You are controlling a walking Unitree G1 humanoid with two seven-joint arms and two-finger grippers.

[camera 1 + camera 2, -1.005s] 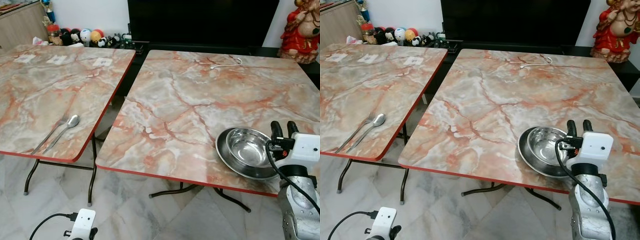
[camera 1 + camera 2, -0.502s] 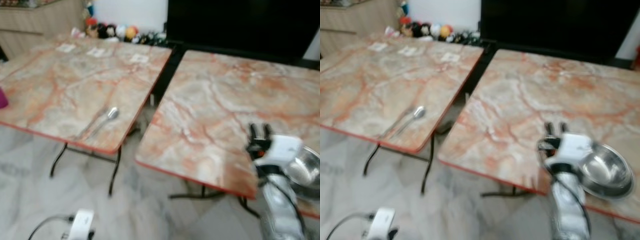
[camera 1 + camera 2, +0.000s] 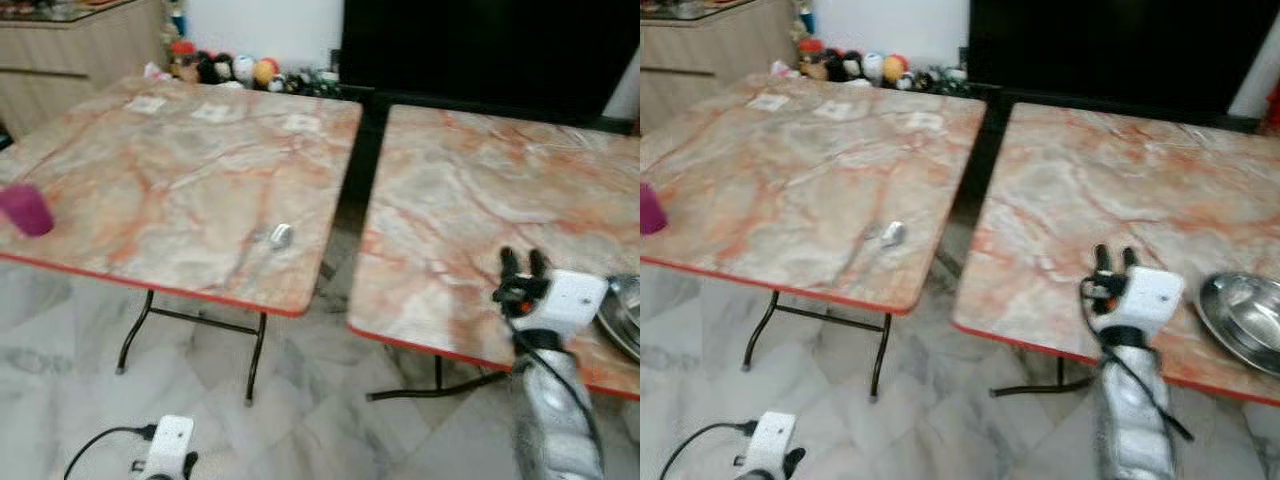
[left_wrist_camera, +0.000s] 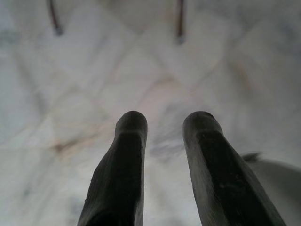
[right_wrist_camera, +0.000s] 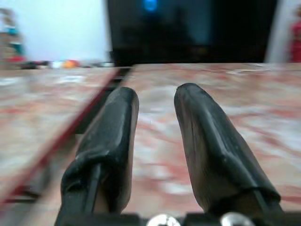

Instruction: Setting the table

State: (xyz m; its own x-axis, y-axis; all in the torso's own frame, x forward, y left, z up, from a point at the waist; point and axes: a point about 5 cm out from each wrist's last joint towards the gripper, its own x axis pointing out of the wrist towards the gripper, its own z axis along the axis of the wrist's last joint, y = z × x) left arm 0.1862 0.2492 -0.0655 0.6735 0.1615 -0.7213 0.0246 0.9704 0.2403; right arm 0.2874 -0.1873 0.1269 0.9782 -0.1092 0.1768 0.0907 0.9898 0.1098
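Observation:
A steel bowl (image 3: 1245, 318) nested in a steel plate lies near the middle of the right marble table's front edge. My right gripper (image 3: 525, 262) hovers open and empty over that table's front edge, just left of the bowl; its fingers (image 5: 110, 136) point across the tabletop. A blurred spoon and fork (image 3: 280, 236) lie near the front right corner of the left marble table (image 3: 170, 170). A pink cup (image 3: 25, 210) stands at that table's near left edge. My left gripper (image 4: 164, 120) hangs open low over the tiled floor.
A dark gap separates the two tables. A black TV unit (image 3: 480, 50) stands behind them, with small toys (image 3: 230, 70) and a wooden cabinet (image 3: 70, 50) at the back left. White paper cards (image 3: 300, 122) lie along the left table's far side. Metal table legs (image 3: 255, 355) stand on marble floor.
The camera has swung left, bringing the pink cup into view and pushing the bowl to the right edge. My right gripper now sits left of the bowl instead of at its right rim.

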